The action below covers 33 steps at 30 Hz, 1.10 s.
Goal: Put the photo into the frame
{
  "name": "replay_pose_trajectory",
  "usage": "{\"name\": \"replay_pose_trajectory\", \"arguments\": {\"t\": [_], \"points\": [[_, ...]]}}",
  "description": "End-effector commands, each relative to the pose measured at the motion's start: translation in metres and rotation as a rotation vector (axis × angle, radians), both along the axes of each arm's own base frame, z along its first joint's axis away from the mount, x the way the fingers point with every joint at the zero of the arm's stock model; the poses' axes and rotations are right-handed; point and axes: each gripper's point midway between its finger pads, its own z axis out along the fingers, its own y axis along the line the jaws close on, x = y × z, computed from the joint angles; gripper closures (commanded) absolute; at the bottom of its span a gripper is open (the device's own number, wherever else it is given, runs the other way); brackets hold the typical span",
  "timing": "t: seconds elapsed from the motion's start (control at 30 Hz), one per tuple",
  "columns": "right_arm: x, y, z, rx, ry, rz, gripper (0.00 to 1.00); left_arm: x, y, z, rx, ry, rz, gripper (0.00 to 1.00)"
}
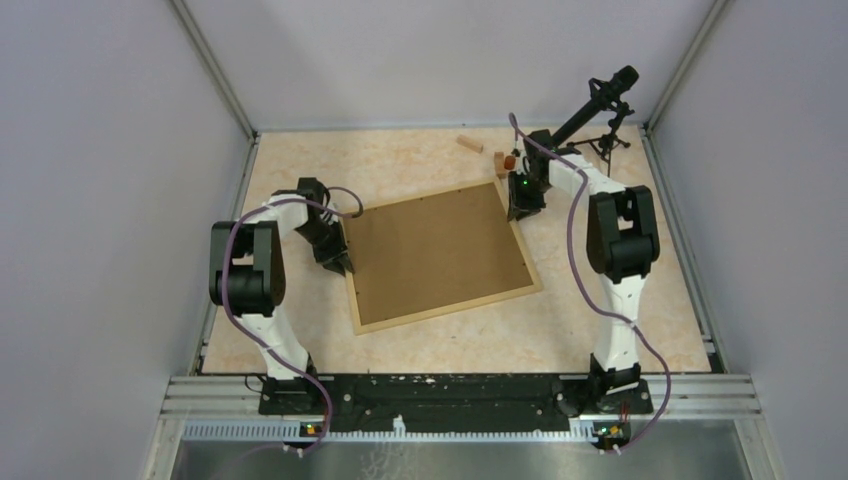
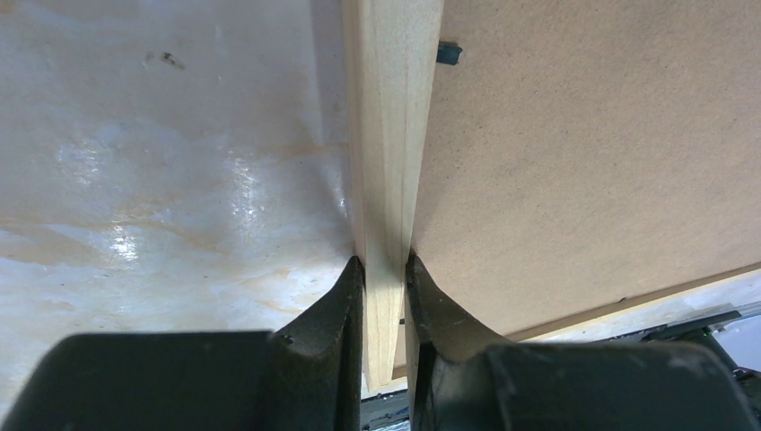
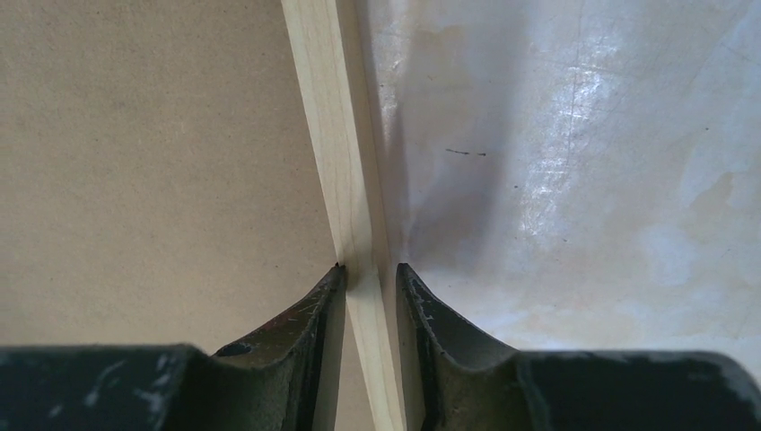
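The left end effector (image 1: 341, 264) is clamped narrowly on the left rail of the frame (image 1: 440, 250), a finger pressed to each side. The frame lies flat in the middle of the table (image 1: 450, 350), brown backing board up. At its far right corner the right end effector (image 1: 522, 208) straddles the rail, nearly closed; whether it grips, I cannot tell. Small wooden blocks (image 1: 469, 143) lie beyond.

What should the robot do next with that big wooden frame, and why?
Probably close the right fingers fully on the frame: they straddle its rail, but a sliver of gap seems to show on one side. The left fingers pinch the opposite rail, so both could then lift.
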Motion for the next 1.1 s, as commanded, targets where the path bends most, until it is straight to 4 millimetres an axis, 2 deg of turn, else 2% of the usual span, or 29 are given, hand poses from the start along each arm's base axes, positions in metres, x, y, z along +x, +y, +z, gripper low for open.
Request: {"name": "replay_pose_trajectory", "arguments": {"t": [0.0, 0.07, 0.17, 0.33, 0.7, 0.87, 1.07], "points": [[0.014, -0.002, -0.014, -0.001, 0.003, -0.018, 0.73, 0.035, -0.008, -0.028, -0.009, -0.131, -0.019, 0.93], [0.013, -0.002, -0.021, 0.000, 0.022, -0.016, 0.74, 0.035, -0.008, -0.028, -0.010, -0.130, -0.019, 0.93], [0.009, 0.006, -0.023, 0.097, 0.064, -0.006, 0.79, 0.035, -0.008, -0.029, -0.009, -0.129, -0.021, 0.94], [0.011, 0.001, -0.016, 0.155, 0.062, -0.020, 0.67, 0.034, -0.008, -0.029, -0.009, -0.126, -0.020, 0.94], [0.012, 0.000, -0.013, 0.267, 0.073, -0.044, 0.69, 0.033, -0.008, -0.030, -0.011, -0.122, -0.022, 0.94], [0.012, -0.010, -0.012, 0.304, 0.071, -0.084, 0.67, 0.033, -0.007, -0.031, -0.008, -0.120, -0.021, 0.94], [0.013, -0.019, -0.013, 0.323, 0.070, -0.115, 0.76, 0.034, -0.006, -0.031, -0.002, -0.123, -0.019, 0.94]]}}
